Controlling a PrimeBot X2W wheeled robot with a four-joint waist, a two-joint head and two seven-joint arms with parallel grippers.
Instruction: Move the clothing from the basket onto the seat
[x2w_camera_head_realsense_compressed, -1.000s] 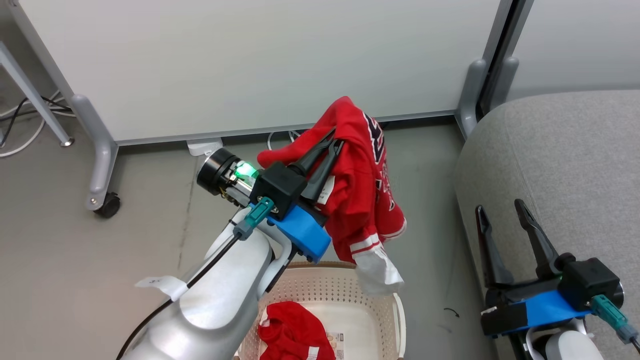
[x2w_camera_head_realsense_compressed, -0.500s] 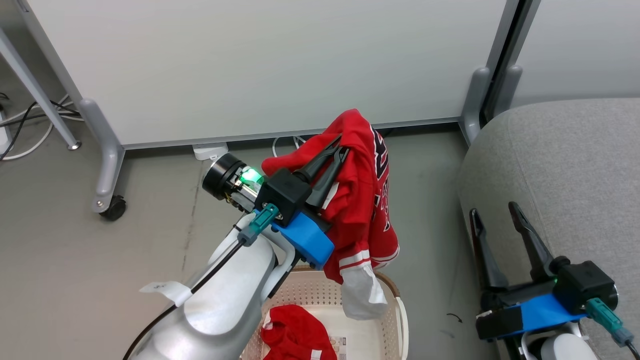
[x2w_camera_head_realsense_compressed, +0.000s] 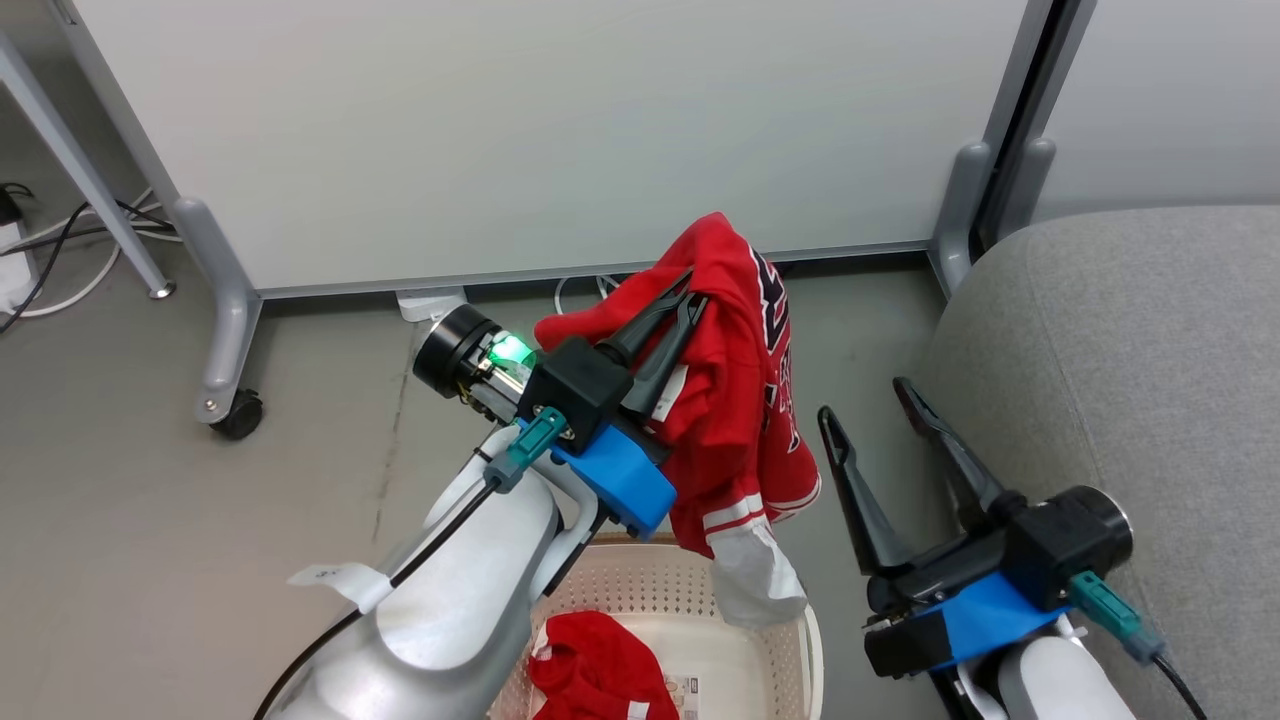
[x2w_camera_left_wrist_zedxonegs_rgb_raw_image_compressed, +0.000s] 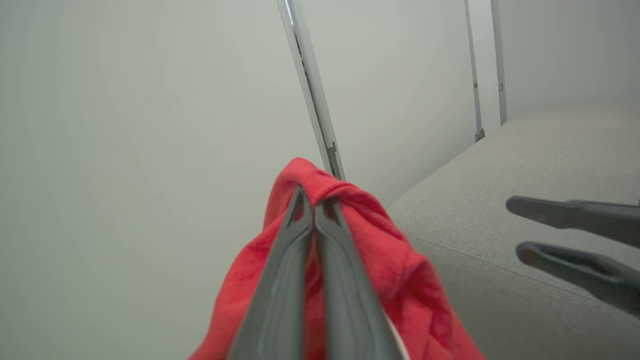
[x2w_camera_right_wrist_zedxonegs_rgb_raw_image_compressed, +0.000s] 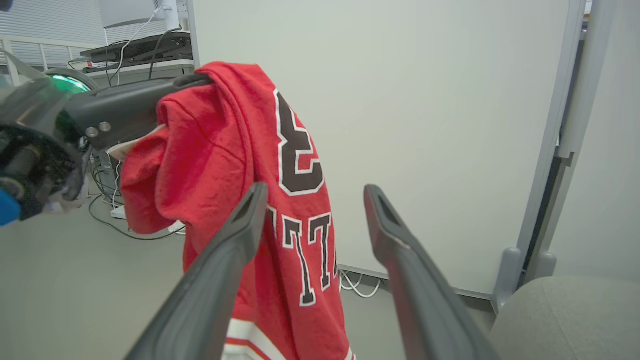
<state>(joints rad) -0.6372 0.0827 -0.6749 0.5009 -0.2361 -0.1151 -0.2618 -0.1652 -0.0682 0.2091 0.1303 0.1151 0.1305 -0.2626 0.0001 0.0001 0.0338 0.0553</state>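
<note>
A red fabric jersey (x2w_camera_head_realsense_compressed: 740, 400) with dark lettering is hanging from the pinched left gripper (x2w_camera_head_realsense_compressed: 697, 290), draping over the far right corner of the cream-white perforated plastic basket (x2w_camera_head_realsense_compressed: 790, 610). The spread-fingered right gripper (x2w_camera_head_realsense_compressed: 862, 400) is filling most of the gap between it and the large light-grey woven sofa seat (x2w_camera_head_realsense_compressed: 1150, 380), whose top is lying unobstructed. A white partition panel (x2w_camera_head_realsense_compressed: 560, 130) is walling off the far side.

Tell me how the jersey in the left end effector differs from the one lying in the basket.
The held jersey hangs over the basket, pinched in the shut left end effector; the other jersey lies crumpled inside the basket. The held jersey shows dark lettering and a white sleeve; the other jersey shows mostly plain red. Both are red fabric.
</note>
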